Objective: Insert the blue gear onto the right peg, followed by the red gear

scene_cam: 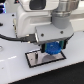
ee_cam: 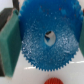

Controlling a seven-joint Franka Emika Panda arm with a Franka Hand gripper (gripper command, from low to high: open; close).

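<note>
The gripper (scene_cam: 52, 46) holds the blue gear (scene_cam: 52, 48) between its two fingers. In the wrist view the gear (ee_cam: 49, 39) fills most of the frame, seen flat-on, with its toothed rim all round and a hole in the centre hub. One teal finger pad (ee_cam: 9, 44) presses against the rim on one side; the other pad (ee_cam: 82, 42) shows only as a sliver at the opposite frame edge, against the rim. The fingers are closed on the gear.

In the exterior view the gear hangs directly over the grey plate (scene_cam: 35, 60), above the end of the plate toward the exterior view's right. The plate lies flat on the white table (scene_cam: 65, 72), its black edge visible along the near side. Whether the gear touches the plate cannot be told. One peg is visible on the left part of the plate, beside the gear.

The red gear (ee_cam: 50, 81) appears only in the wrist view, as a small red arc beyond the blue gear's rim, lying on the white table. It is apart from the blue gear and free of the gripper.
</note>
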